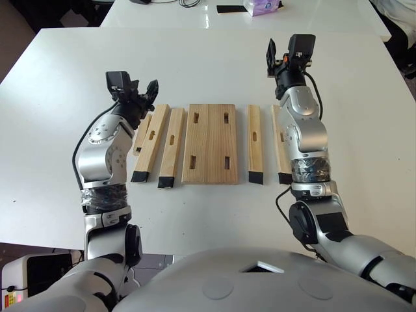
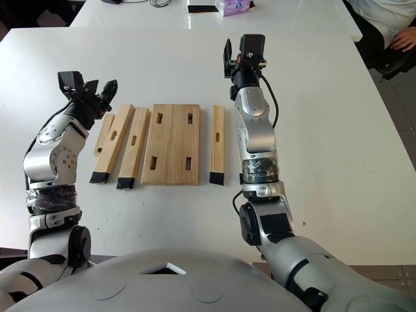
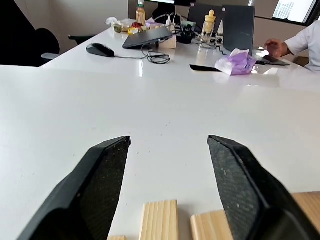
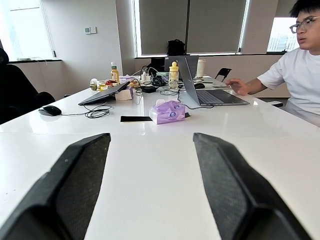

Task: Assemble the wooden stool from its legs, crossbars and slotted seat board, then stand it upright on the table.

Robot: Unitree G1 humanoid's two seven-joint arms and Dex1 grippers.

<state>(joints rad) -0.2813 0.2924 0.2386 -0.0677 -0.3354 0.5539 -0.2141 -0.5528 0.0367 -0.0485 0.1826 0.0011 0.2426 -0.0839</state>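
Note:
The slotted seat board (image 1: 208,143) lies flat in the middle of the white table (image 1: 214,65). To its left lie two black-tipped legs (image 1: 153,142) (image 1: 172,148) and a short crossbar (image 1: 139,135). On its right side are two more legs (image 1: 255,143) (image 1: 281,146), the outer one partly hidden by my right arm. My left gripper (image 1: 142,91) is open just above the far ends of the left pieces, whose ends (image 3: 158,220) show between its fingers. My right gripper (image 1: 286,55) is raised beyond the right legs, open and holding nothing (image 4: 151,137).
A second table (image 1: 312,16) stands behind, with a purple tissue pack (image 4: 169,111), laptops, a mouse (image 3: 100,49), cables and bottles. A person sits at its right end. The white surface beyond the wooden parts is bare.

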